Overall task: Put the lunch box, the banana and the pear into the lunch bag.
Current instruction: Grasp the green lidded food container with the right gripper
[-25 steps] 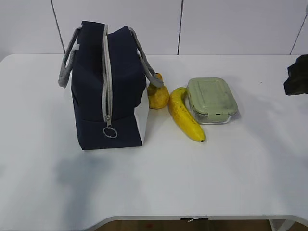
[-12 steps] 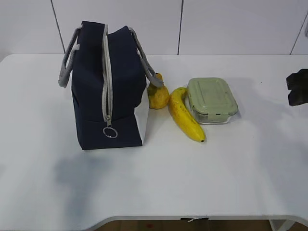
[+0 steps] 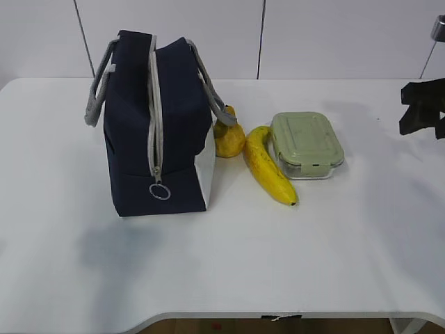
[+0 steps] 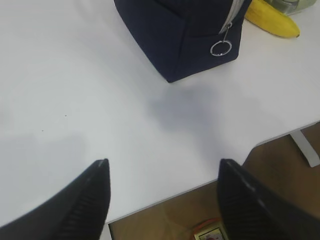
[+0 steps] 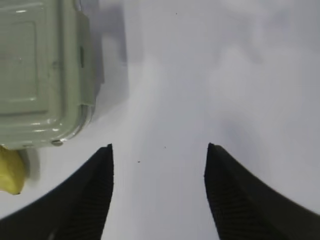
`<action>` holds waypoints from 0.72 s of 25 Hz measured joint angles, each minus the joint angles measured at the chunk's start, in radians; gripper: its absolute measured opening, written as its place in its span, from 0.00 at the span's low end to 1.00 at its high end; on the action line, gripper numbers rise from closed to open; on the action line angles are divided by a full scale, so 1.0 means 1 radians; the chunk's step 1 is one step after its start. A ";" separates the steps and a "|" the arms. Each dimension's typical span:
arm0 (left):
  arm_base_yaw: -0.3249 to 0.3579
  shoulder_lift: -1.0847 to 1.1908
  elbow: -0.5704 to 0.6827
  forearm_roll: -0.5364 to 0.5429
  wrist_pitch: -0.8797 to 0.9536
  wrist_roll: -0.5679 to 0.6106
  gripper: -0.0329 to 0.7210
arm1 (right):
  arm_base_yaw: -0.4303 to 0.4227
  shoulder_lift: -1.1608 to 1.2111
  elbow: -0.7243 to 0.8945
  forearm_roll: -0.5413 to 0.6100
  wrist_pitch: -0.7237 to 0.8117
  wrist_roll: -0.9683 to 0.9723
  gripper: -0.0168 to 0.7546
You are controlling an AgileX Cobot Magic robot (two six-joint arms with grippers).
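The navy lunch bag point(image 3: 156, 125) stands zipped shut at the left, its ring pull point(image 3: 159, 193) hanging low; it also shows in the left wrist view point(image 4: 175, 35). The pear point(image 3: 228, 138) sits against the bag's right side. The banana point(image 3: 266, 169) lies beside it, next to the lunch box point(image 3: 306, 144) with its pale green lid. My right gripper point(image 3: 421, 117) is open and empty, right of the lunch box point(image 5: 37, 70). My left gripper point(image 4: 164, 167) is open and empty over the table's front edge, out of the exterior view.
The white table point(image 3: 292, 257) carries only these things. Its front edge point(image 4: 200, 187) runs just under my left gripper, with brown floor below. A white panelled wall point(image 3: 313, 35) stands behind the table.
My right gripper has moved a little down and left at the right edge of the exterior view. The bag, fruit and lunch box have not moved.
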 joint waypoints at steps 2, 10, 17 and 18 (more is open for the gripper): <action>0.000 0.000 0.000 0.000 0.001 0.000 0.71 | -0.028 0.019 -0.017 0.108 0.008 -0.076 0.61; 0.000 0.000 0.000 0.010 0.009 -0.002 0.71 | -0.094 0.146 -0.123 0.462 0.136 -0.392 0.60; 0.000 0.000 0.000 0.018 0.027 -0.002 0.71 | -0.096 0.295 -0.316 0.478 0.299 -0.433 0.60; 0.000 0.000 0.000 0.018 0.032 -0.002 0.71 | -0.096 0.308 -0.339 0.478 0.314 -0.435 0.60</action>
